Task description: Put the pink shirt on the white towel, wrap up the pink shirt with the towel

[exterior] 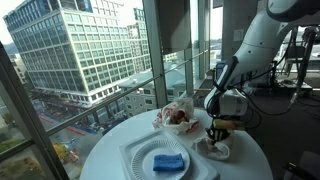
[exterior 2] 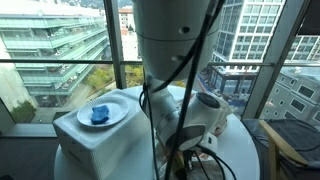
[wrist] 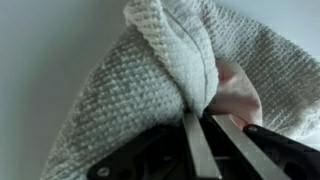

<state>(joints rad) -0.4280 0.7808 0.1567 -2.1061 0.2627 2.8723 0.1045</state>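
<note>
Nearest, plate [exterior: 138,157] with blue sponge [exterior: 168,161] on round desk [exterior: 108,145]. Behind, near desk edge, tool [exterior: 220,130] down on towel [exterior: 213,150], jaws nearly together, pinching towel fold. Wrist view: pink shirt [wrist: 240,92] peeks from inside fold. Red-white bundle [exterior: 178,117] just beside towel. Farther, window, office blocks. Arm [exterior 2: 170,60] blocks towel in an exterior view.

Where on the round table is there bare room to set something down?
Bare tabletop lies on the window side of the white plate and the room side of the white towel. Crowded: plastic bag, gripper and towel sit close together.
</note>
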